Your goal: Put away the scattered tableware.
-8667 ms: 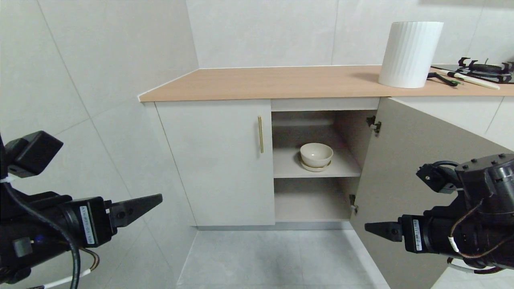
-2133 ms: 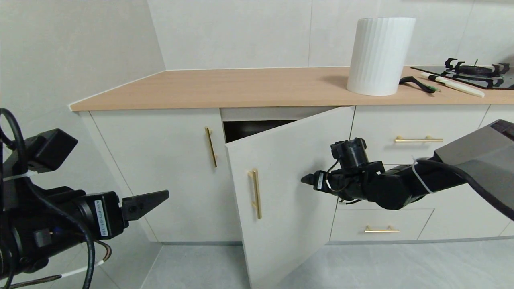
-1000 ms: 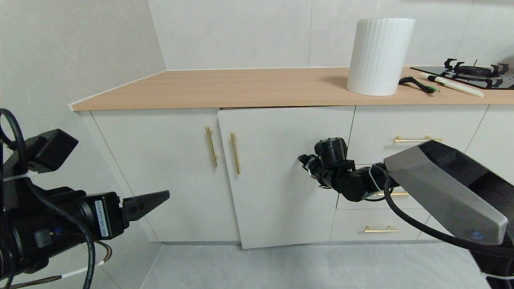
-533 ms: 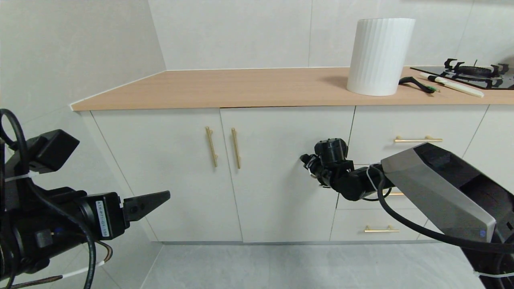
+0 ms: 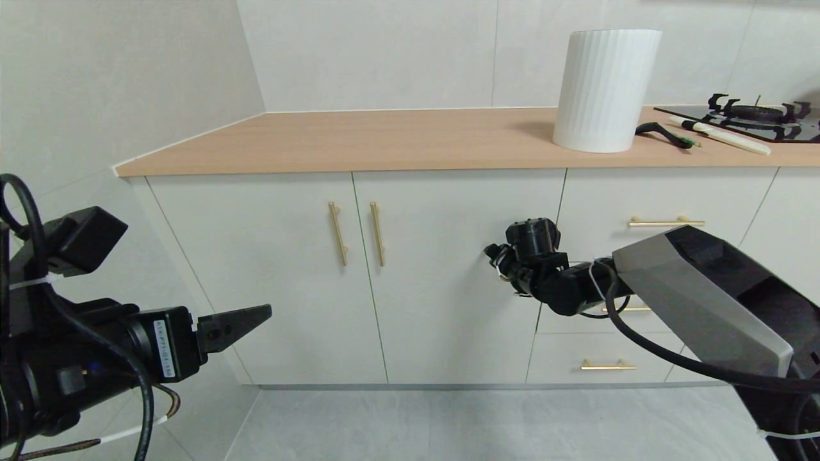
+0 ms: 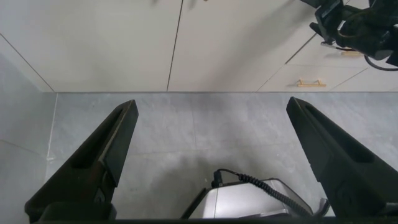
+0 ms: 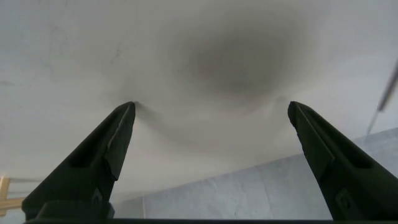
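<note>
**Closing the cabinet, then backing off**

We are holding the right tool (image 5: 493, 254) up at the shut cabinet door (image 5: 448, 282), fingers spread. The left tool (image 5: 256, 315), also spread, is hovering low. The tableware is presumably sitting inside. Next we are judging a straight retreat, minding the utensils (image 5: 717, 133) at the right end of the surface (image 5: 384, 137).

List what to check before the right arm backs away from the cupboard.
1. Right door shut flush with left door: ok.
2. Right gripper open and empty: ok.
3. Right gripper clear of the door face: cannot tell.
4. Left gripper open and empty: ok.
5. Counter free of loose utensils: not ok, two lie beside the white canister.
</note>
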### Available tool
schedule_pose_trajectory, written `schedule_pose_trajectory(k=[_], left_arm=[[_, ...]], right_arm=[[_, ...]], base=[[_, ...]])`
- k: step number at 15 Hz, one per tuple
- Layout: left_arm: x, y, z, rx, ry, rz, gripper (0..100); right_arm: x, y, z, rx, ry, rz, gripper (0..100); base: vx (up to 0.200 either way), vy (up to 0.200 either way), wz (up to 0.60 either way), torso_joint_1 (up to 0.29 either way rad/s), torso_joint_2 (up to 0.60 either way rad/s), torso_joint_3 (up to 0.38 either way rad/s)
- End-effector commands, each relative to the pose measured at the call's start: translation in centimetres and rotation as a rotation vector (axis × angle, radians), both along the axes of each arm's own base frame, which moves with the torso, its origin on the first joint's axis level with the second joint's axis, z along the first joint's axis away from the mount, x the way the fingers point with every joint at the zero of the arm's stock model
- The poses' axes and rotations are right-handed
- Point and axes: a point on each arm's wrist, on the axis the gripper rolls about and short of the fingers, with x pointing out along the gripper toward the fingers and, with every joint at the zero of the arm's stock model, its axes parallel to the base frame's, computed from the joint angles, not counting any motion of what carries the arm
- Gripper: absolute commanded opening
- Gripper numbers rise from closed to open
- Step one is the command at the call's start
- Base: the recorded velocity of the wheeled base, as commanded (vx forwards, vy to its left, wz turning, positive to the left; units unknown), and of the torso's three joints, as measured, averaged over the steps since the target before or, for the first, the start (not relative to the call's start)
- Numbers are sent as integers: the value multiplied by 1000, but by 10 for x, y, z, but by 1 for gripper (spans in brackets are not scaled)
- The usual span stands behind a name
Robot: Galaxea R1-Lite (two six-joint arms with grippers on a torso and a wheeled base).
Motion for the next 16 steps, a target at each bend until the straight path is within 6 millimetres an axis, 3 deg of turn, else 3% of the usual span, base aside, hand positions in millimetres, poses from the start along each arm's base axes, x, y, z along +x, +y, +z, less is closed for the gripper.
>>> schedule_pose_trajectory(k=[1,2,3,4,5,6,10,11,14,16], left_arm=[[-1,1,1,-3,-8,2,100],[-4,2,3,-7,-18,2,100],[-11,5,9,-19,-52,2,100],[-16,8,12,-29,-73,4,100],[-28,13,16,-43,-107,7,100],[-38,17,15,-50,-127,6,100],[-100,46,-7,-89,-242,48,100],[-111,50,-10,-97,-262,55,100],[-171,72,-37,-67,-331,111,100],[-193,76,-49,-35,-380,146,100]], right_arm=[[-36,0,47,17,-19,71,100],[-50,-4,66,7,-38,85,100],[-79,-19,101,-29,-81,105,100],[-97,-29,116,-46,-96,112,100],[-138,-49,144,-78,-135,133,100],[-167,-64,151,-128,-143,151,100],[-292,-127,145,-310,-218,177,100],[-311,-137,142,-336,-247,176,100],[-409,-191,122,-496,-451,22,100],[-437,-209,105,-620,-470,-179,100]], base=[[0,0,0,0,0,0],[0,0,0,0,0,0],[0,0,0,0,0,0],[0,0,0,0,0,0],[0,0,0,0,0,0],[0,0,0,0,0,0],[0,0,0,0,0,0],[0,0,0,0,0,0],[0,0,0,0,0,0],[0,0,0,0,0,0]])
